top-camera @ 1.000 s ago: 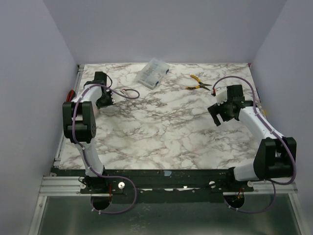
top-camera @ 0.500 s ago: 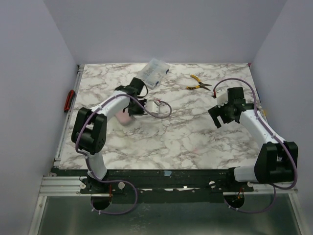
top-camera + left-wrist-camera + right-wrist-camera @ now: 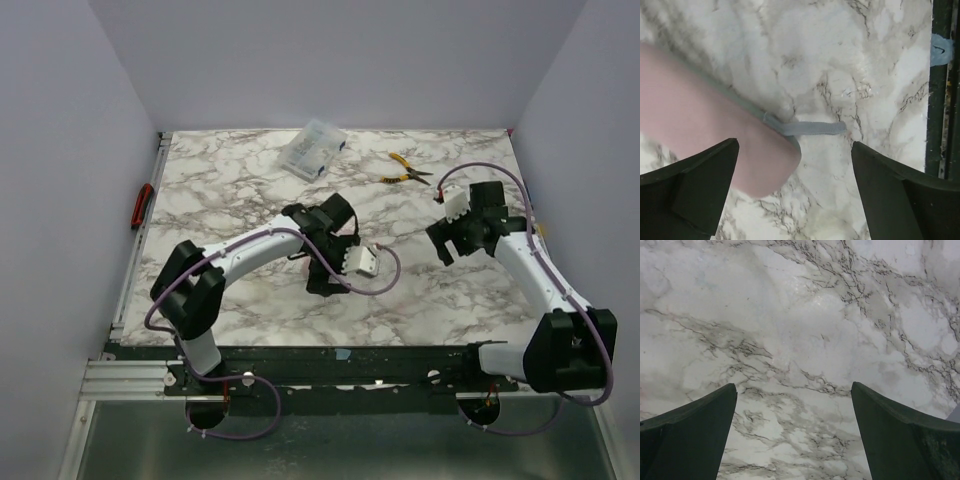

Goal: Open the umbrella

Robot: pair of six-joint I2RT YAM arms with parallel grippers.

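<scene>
I judge the main risk a bad grab: the umbrella (image 3: 705,135) lies folded on the table (image 3: 840,60) beneath my left gripper (image 3: 795,150), off toward one side, so closing may catch only its loose grey strap (image 3: 815,129) or shove it aside. That gripper stands wide, gripping nothing; contact with the fabric I cannot tell. Farther out, the right gripper (image 3: 794,387) hangs equally wide over the marble, holding nothing.

The top external camera sits above and behind the 2 arm bases (image 3: 200,375), looking down and forward over the whole table (image 3: 420,290) to its far edge. Each of the 2 wrist cameras faces down, very close to the marble. The left is by the table's near edge, where the blue tape (image 3: 941,47) on the black rail (image 3: 952,150) also shows from above. The right is over bare marble toward the right edge.
</scene>
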